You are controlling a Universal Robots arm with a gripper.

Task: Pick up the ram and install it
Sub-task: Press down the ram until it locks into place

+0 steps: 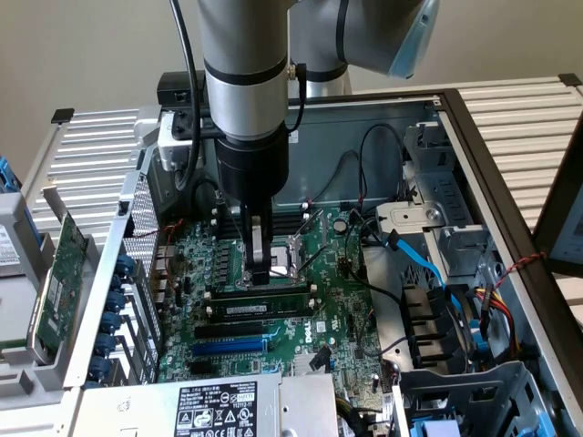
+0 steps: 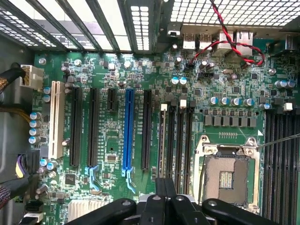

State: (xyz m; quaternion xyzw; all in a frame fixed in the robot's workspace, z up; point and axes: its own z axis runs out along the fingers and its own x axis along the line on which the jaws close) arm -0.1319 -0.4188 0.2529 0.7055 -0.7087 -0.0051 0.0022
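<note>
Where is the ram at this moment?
In the exterior view the ram sits edge-up in a memory slot near the middle of the motherboard, right below the shut gripper, with the black and blue expansion slots alongside it.

The arm (image 1: 244,55) consists of cylindrical silver-grey metal segments, with a pale blue cap (image 1: 414,41) closing a joint housing at the exterior view's upper right. A dark band rings the lower segment. Below it sits a black cylindrical wrist section (image 1: 251,168). A black cable (image 1: 185,64) runs down the side of the arm. The gripper (image 1: 261,271) is black, with narrow fingers (image 1: 262,246) and glossy rounded linkage bars (image 2: 105,213) in the wrist view.
</note>
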